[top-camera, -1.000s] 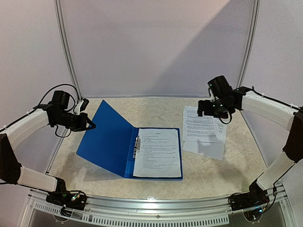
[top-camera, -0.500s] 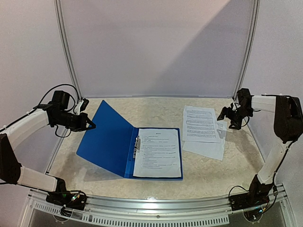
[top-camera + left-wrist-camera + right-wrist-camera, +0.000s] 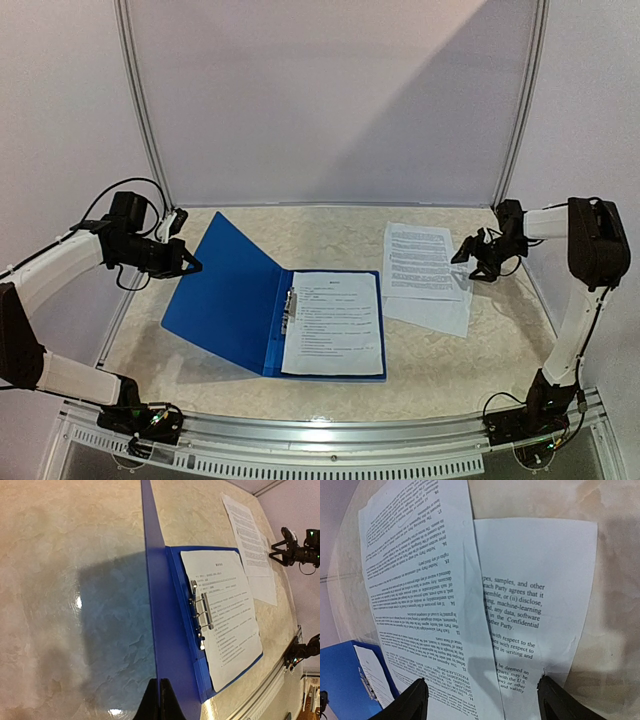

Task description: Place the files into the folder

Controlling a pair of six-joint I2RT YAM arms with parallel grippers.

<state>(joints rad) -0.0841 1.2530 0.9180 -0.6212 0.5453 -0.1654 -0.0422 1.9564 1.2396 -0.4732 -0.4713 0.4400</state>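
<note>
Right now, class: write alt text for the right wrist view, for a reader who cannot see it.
Two white printed sheets overlap on a marbled table, the denser-printed one on top. The open right claw frames the picture's bottom edge; a blue folder shows at lower left.

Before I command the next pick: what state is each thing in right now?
Royal-blue flat folder: open, cover tilted up.
White printed sheet inside it: lying flat.
Two loose white printed sheets: flat, overlapping, on table.
Left jaws: shut on folder cover.
Right jaws: open, empty, near loose sheets.
</note>
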